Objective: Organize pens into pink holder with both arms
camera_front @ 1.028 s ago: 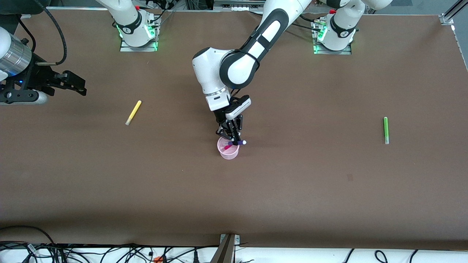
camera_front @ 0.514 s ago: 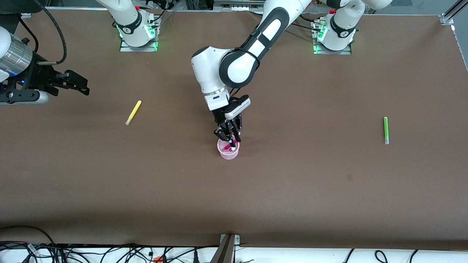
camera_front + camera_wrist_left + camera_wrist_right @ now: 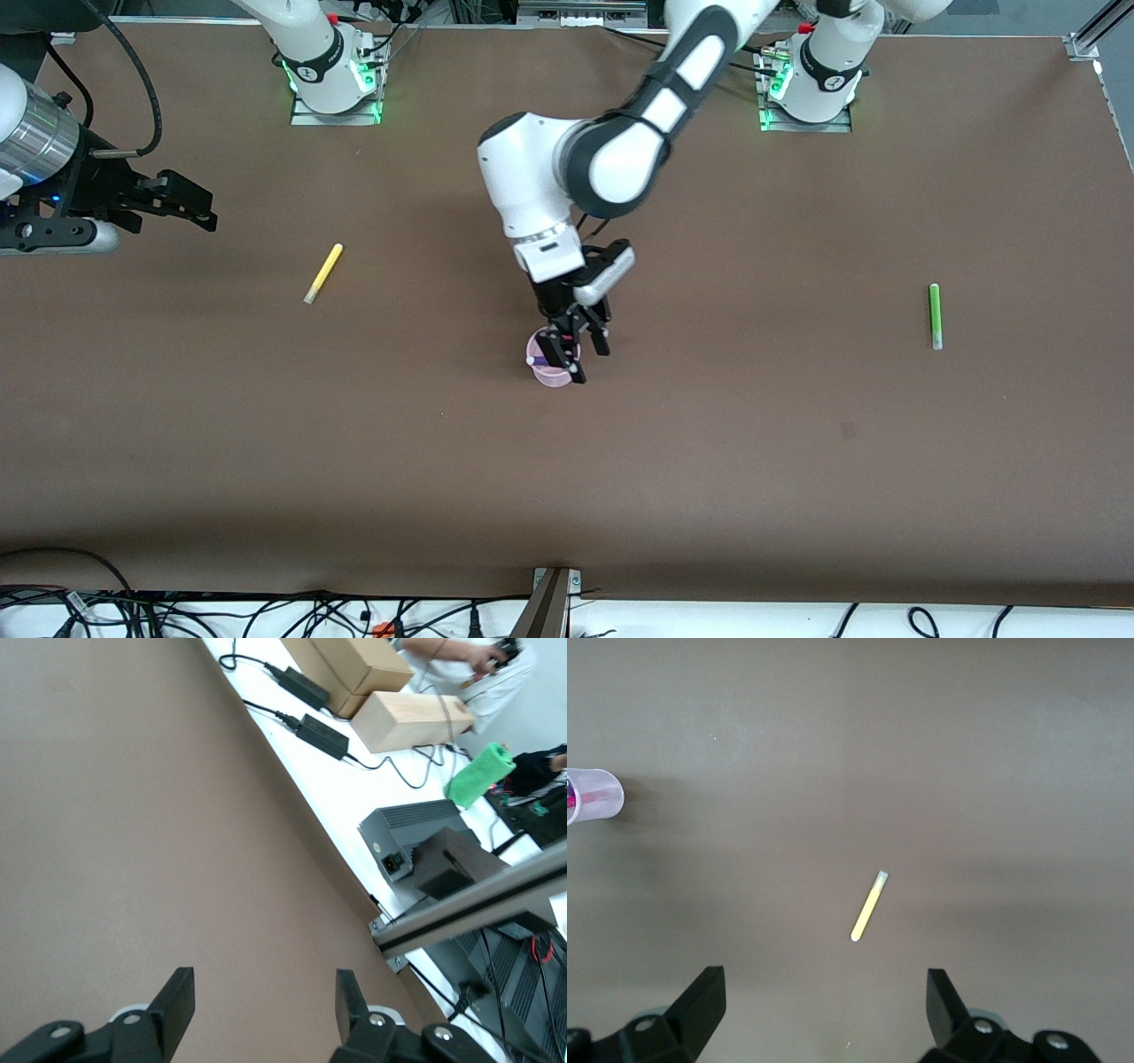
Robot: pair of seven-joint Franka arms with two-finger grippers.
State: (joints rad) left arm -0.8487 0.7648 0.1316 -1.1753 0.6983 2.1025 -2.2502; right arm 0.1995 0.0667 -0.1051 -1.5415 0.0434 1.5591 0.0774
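Note:
The pink holder (image 3: 545,377) stands mid-table. A purple pen (image 3: 539,361) lies in it, its pale end at the rim. The magenta pen inside shows in the right wrist view (image 3: 586,797), where the holder (image 3: 602,796) is off to one side. My left gripper (image 3: 589,359) is open and empty well above the holder; its wrist view (image 3: 263,983) shows only bare table between the fingers. The yellow pen (image 3: 323,273) (image 3: 868,905) lies toward the right arm's end. My right gripper (image 3: 202,211) (image 3: 824,979) is open, in the air near it. The green pen (image 3: 934,315) lies toward the left arm's end.
The brown table mat (image 3: 709,461) carries only the holder and pens. The arm bases (image 3: 332,84) stand along the top edge. Cables, boxes and a metal rail (image 3: 461,904) lie off the table's edge.
The left gripper held the purple pen across the holder, let it go into the holder, opened and shifted slightly toward the left arm's end. The right arm barely moved.

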